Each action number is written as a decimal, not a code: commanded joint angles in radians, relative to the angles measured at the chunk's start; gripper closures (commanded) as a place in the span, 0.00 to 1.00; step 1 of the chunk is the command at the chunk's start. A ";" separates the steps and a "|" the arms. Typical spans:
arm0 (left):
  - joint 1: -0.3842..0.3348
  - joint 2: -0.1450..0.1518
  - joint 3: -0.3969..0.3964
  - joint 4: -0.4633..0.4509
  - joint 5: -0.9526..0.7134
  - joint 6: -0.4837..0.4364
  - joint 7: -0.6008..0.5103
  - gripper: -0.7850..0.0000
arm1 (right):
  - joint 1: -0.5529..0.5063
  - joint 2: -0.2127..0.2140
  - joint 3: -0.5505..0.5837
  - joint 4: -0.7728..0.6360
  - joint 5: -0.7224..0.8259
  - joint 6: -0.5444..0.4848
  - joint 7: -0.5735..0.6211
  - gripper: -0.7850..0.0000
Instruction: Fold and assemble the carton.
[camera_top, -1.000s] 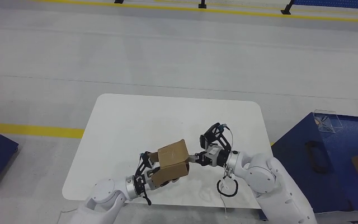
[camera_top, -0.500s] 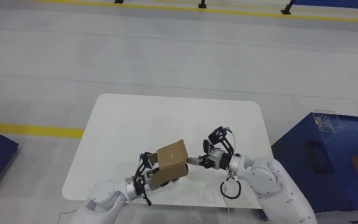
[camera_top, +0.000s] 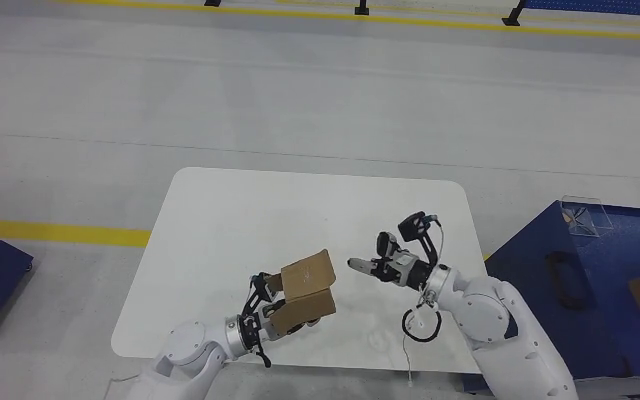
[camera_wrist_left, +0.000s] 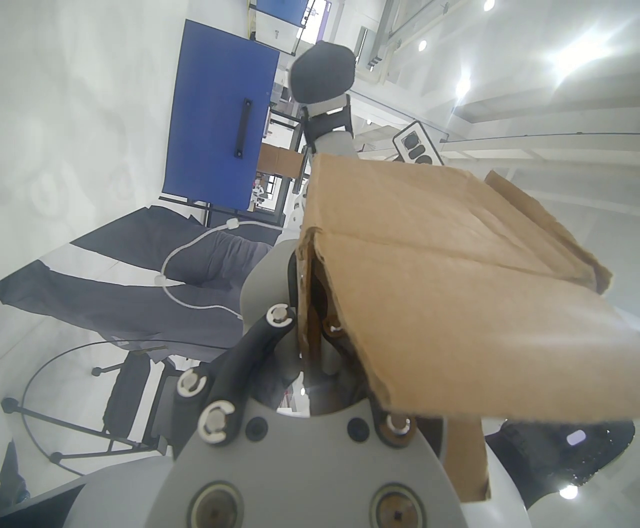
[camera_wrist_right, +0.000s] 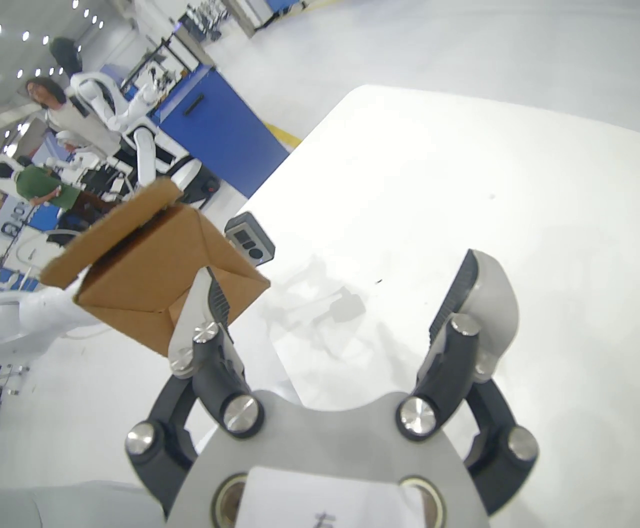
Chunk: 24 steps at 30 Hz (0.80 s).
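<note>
The left gripper (camera_wrist_left: 311, 320) was clenched on one wall of a brown corrugated cardboard carton (camera_top: 308, 285), gripping it from below. The carton sat tilted over the near part of the white, round-cornered table (camera_top: 250, 210), with one loose flap jutting past its top edge. Just beside it, on its right side and not touching, the right gripper (camera_wrist_right: 340, 300) hung with its ribbed fingers (camera_wrist_right: 470, 295) spread wide and nothing between them, pointing towards the carton above the tabletop.
</note>
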 joint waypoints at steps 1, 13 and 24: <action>-0.001 0.000 0.001 0.000 0.001 0.003 0.000 1.00 | -0.023 0.004 0.068 0.001 -0.039 0.034 -0.091 0.00; -0.001 0.000 0.001 0.000 0.001 0.003 0.000 1.00 | -0.133 0.003 0.197 -0.014 -0.235 0.145 -0.449 0.00; -0.001 0.000 0.001 0.000 0.001 0.003 0.000 1.00 | -0.133 0.003 0.197 -0.014 -0.235 0.145 -0.449 0.00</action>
